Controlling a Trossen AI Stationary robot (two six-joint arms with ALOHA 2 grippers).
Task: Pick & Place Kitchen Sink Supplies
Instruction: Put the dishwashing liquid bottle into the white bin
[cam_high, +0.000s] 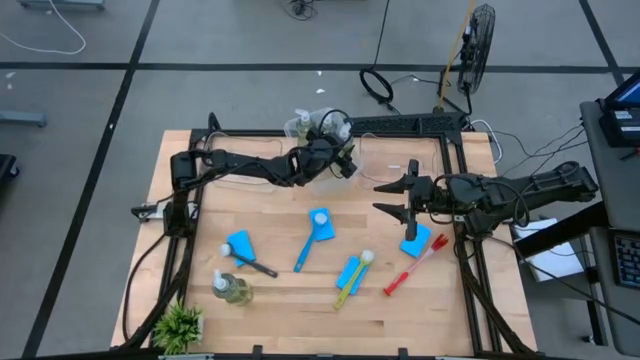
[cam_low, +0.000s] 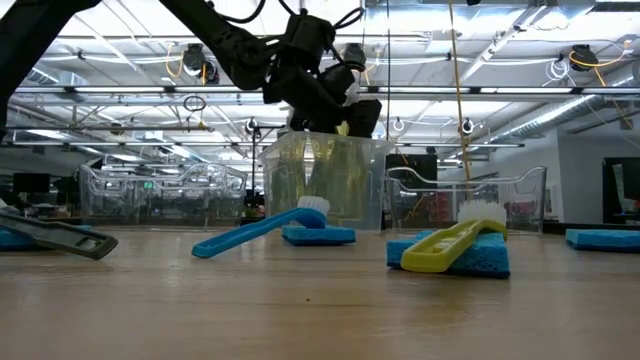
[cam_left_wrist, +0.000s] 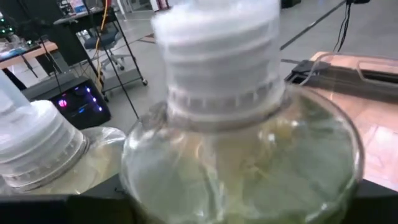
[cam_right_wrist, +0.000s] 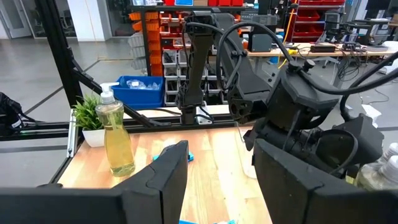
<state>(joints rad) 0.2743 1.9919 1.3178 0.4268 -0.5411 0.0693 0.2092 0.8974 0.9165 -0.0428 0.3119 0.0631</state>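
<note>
While my left gripper (cam_high: 345, 150) hangs over the far-edge bin (cam_low: 322, 180), pump bottle (cam_left_wrist: 242, 155) between its fingers, grip unclear, sponges, brushes and one bottle (cam_high: 231, 288) remain on the bench.

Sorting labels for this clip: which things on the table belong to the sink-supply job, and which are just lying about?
Job:
soap bottle standing near the plant
bottle at the left gripper over the bin
blue sponges
blue brush
yellow-green brush
red brush
black brush

Just there:
potted plant
clear bins
</note>
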